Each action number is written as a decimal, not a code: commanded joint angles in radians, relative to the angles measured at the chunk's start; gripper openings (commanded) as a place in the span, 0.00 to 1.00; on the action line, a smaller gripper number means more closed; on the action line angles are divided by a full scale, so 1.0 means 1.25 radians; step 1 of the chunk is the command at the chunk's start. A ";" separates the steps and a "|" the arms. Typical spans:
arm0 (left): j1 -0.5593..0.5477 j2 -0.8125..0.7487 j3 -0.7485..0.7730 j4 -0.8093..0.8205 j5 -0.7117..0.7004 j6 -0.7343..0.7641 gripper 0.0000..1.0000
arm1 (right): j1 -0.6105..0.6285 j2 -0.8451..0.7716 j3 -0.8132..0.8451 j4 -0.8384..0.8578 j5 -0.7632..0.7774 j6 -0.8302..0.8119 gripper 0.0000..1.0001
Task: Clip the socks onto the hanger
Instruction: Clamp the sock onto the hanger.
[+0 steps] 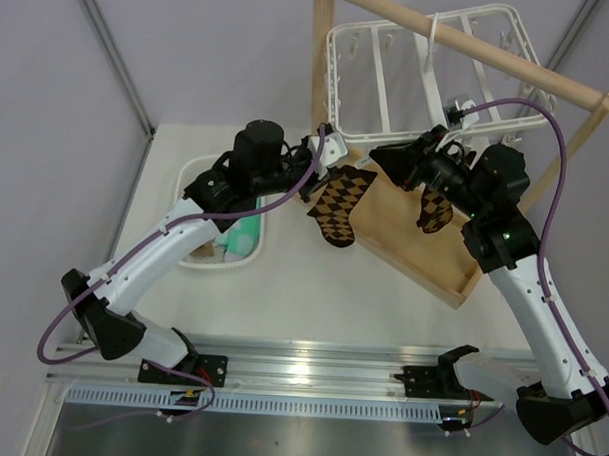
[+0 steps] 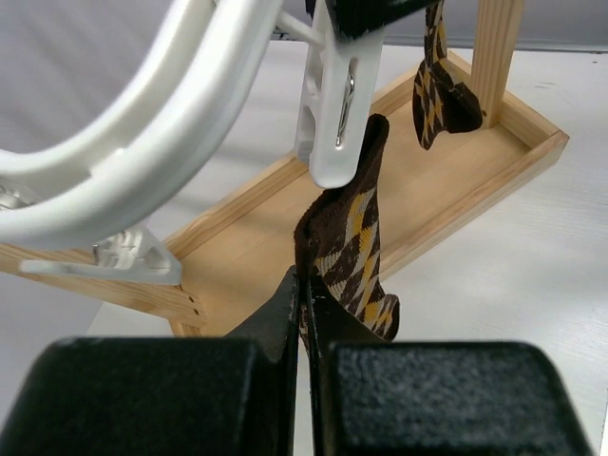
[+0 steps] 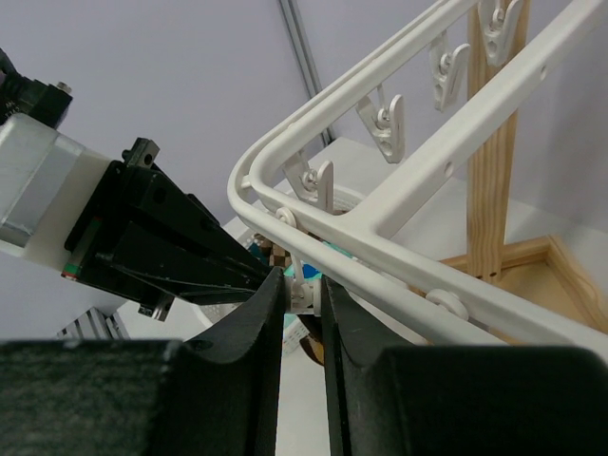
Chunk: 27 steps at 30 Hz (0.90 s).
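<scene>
sock (image 2: 356, 256): soft knit, brown-and-tan diamonds, hangs long-way up and down near the far edge of the table (image 1: 282, 297), top tip touching the mouth of the clip (image 2: 332, 114), straight above the left gripper (image 2: 302, 285) | left gripper: pressed together, pinching the sock by a corner of its cuff | right gripper (image 3: 302, 294): nearer the clip, squeezing its top | hanger (image 2: 161, 123): hard, smooth white plastic

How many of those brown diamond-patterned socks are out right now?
2. One sock is pinched by the left hand, its top at a clip; the other sock hangs to its right over the tray. The basket may hide more.
</scene>
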 commanded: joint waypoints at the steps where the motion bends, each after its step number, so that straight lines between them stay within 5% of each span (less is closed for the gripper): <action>1: 0.008 -0.004 0.046 0.003 0.032 0.006 0.01 | -0.007 -0.008 -0.001 0.041 -0.006 -0.016 0.00; 27: 0.009 -0.019 0.070 -0.015 0.031 0.023 0.01 | -0.010 -0.011 -0.005 0.042 -0.007 -0.020 0.00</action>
